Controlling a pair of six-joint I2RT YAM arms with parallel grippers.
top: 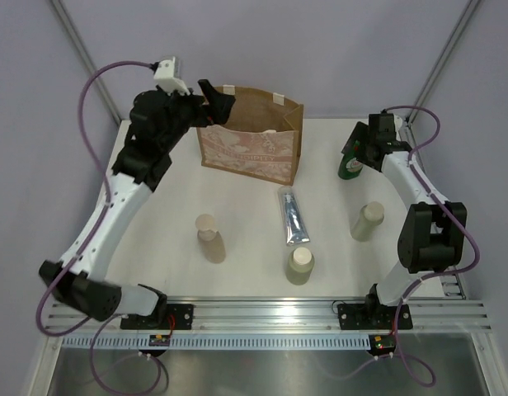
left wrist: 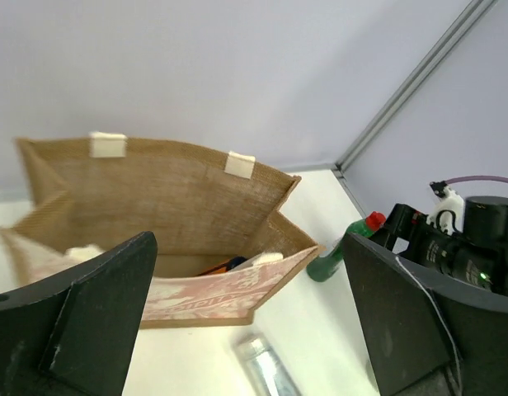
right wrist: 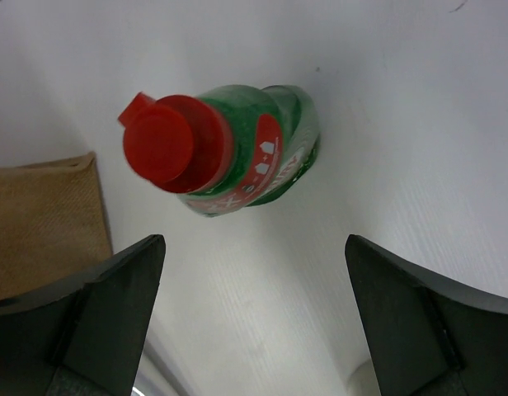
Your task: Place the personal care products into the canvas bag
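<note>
Left fingers [left wrist: 97, 322] gape wide above the open canvas bag [left wrist: 180, 198], an orange bottle [left wrist: 223, 266] lying at its bottom; right fingers [right wrist: 89, 313], also spread, hover over the green bottle [right wrist: 254, 157] on the surface [right wrist: 386, 165].

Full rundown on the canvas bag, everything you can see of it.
The canvas bag is a brown jute-like tote standing upright at the far middle of the table, mouth open. Its front panel carries a cream-and-pink floral print; cream handle patches sit on the back rim. Inside, an orange-and-blue item shows near the bottom, mostly hidden. The open left gripper hangs over its left corner; contact unclear. The silver-blue tube lies in front, apart.
</note>
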